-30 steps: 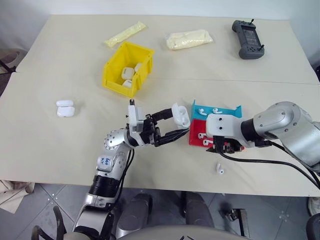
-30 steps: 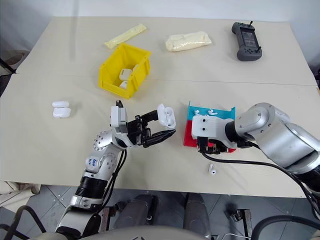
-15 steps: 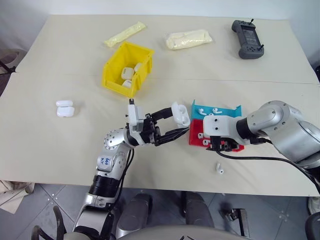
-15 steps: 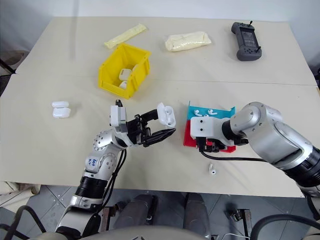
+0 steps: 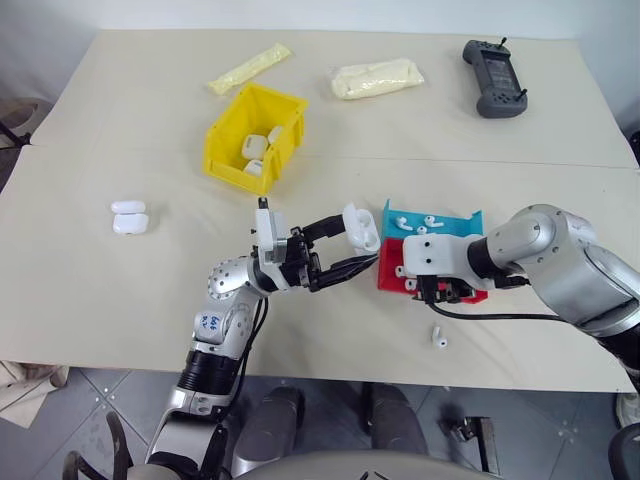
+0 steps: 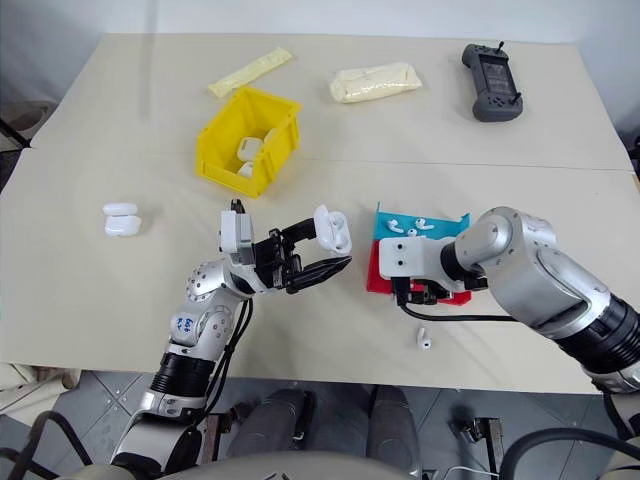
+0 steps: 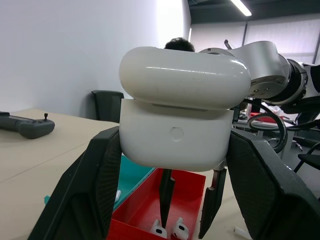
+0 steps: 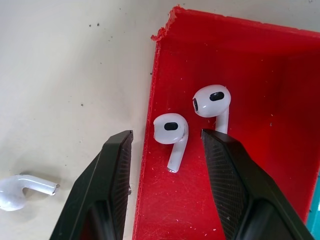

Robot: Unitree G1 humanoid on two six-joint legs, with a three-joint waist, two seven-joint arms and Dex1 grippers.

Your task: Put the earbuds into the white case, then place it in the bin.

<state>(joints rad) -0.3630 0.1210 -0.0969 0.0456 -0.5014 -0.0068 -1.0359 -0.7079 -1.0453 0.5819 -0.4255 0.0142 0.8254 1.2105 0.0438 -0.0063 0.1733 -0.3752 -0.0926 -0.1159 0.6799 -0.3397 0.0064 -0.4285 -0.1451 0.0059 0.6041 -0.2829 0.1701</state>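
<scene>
Left end effector (image 5: 352,249) raised, grasping white case (image 5: 361,229); right end effector (image 8: 167,200) angled down, parted above red tray (image 8: 260,75)

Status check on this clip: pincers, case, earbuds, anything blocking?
Left pincer shut on open case, held up. Right pincer open over two earbuds in red tray. One earbud loose on table. Nothing blocking.

I see a black handheld controller (image 5: 496,78) at the table's (image 5: 120,300) far right, two pale yellowish packets (image 5: 378,78) (image 5: 250,68) along the far edge, and red (image 5: 392,272) and blue (image 5: 450,221) trays near right.
</scene>
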